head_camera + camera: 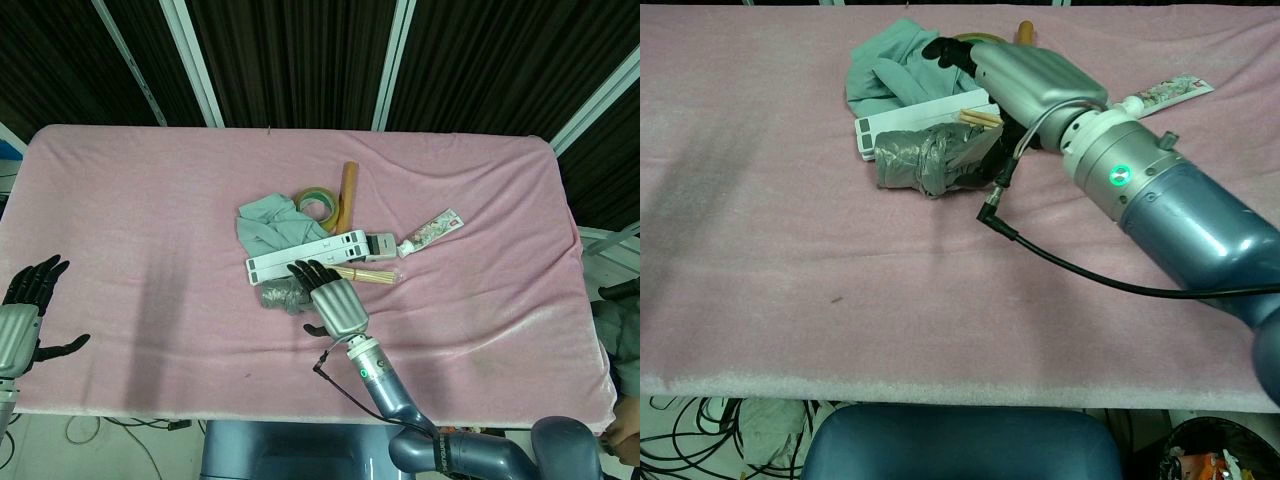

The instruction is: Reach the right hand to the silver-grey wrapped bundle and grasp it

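beneath my right hand [335,303], item: silver-grey wrapped bundle [925,157], lying just left of my palm on the pink cloth [790,300]. crinkled wrap, likely light, soft, slippery. take across its middle. fingers extended over it, not yet clamped.

The right hand [328,297] covers part of the silver-grey wrapped bundle [920,157], leaving its grip unclear, while the left hand [25,310] runs off the head view's edge.
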`<state>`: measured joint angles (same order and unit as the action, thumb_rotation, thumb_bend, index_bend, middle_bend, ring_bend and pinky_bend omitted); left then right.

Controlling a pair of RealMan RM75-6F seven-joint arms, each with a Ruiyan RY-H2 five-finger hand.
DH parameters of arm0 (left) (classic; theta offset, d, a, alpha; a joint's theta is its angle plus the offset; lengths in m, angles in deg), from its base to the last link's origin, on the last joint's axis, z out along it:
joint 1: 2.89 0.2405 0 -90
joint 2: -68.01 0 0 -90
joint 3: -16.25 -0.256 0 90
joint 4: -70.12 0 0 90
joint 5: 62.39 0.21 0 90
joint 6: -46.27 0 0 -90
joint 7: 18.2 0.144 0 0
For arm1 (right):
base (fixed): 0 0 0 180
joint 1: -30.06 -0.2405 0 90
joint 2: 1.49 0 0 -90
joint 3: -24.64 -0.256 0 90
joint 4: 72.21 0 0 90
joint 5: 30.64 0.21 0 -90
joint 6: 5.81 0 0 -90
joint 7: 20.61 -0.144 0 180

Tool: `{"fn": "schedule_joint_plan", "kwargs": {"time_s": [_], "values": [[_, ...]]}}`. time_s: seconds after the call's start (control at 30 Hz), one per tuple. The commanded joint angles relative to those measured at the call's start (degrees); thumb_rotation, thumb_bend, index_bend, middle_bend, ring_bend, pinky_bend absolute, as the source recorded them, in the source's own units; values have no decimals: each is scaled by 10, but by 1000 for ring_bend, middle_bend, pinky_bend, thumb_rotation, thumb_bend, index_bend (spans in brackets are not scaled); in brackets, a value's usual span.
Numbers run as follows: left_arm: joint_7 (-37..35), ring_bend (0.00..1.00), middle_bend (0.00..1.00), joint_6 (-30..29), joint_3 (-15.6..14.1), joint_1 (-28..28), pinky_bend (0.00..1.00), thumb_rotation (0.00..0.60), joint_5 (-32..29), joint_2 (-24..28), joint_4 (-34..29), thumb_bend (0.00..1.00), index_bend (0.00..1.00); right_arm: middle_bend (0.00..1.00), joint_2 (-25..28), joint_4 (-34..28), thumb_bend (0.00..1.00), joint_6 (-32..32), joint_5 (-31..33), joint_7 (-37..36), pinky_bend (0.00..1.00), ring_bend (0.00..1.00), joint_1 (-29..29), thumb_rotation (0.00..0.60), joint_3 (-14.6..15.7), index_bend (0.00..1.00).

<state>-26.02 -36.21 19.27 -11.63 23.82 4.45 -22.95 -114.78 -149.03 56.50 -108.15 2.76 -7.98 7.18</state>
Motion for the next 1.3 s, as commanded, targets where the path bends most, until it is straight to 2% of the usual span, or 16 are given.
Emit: {"fn": "schedule_joint_plan", "kwargs": {"time_s": [0.03, 0.23, 0.33, 0.43, 0.5, 0.57, 0.67, 0.83, 1.07, 1.2, 1.3], "values": [[-2, 0, 0, 3, 0, -1, 0, 600, -1, 1, -2, 0, 0, 152, -35, 50, 145, -12, 12, -6, 302, 142, -27, 600, -10, 114], [-5, 0, 0, 6, 0, -2, 0, 600, -2, 3, -5, 0, 0, 152, -76, 121, 145, -23, 25, -24, 302, 142, -58, 600, -25, 126], [-7, 0, 0, 8, 1, -3, 0, 600, -5, 3, -6, 0, 0, 189, -95, 153, 161, -28, 30, -34, 323, 180, -68, 600, -26, 178], [-7, 0, 0, 9, 0, -3, 0, 600, -5, 4, -7, 0, 0, 301, -113, 185, 216, -29, 32, -45, 418, 281, -75, 600, -24, 302], [-7, 0, 0, 9, 0, -3, 0, 600, -5, 4, -7, 0, 0, 410, -123, 206, 272, -29, 31, -55, 502, 381, -79, 600, -20, 435], [-6, 0, 0, 9, 0, -3, 0, 600, -6, 4, -7, 0, 0, 533, -130, 222, 369, -28, 28, -63, 591, 501, -82, 600, -17, 581], [-4, 0, 0, 8, 0, -2, 0, 600, -7, 3, -7, 0, 0, 596, -128, 220, 447, -10, 14, -80, 628, 565, -81, 600, -12, 655], [1, 0, 0, 6, -1, -1, 0, 600, -5, 2, -7, 0, 0, 608, -89, 156, 468, 41, -17, -95, 629, 576, -70, 600, -14, 679], [10, 0, 0, -2, -2, 2, 0, 600, 0, 0, -5, 0, 0, 605, 24, -26, 468, 106, -49, -71, 628, 575, -27, 600, -14, 680], [14, 0, 0, -4, -4, 3, 0, 600, 2, -1, -5, 0, 0, 603, 101, -134, 468, 140, -57, -62, 628, 575, 21, 600, 9, 680], [20, 0, 0, -4, -5, 4, 0, 600, 3, -1, -6, 0, 0, 600, 157, -207, 468, 173, -66, -75, 628, 575, 70, 600, 46, 679]]}}
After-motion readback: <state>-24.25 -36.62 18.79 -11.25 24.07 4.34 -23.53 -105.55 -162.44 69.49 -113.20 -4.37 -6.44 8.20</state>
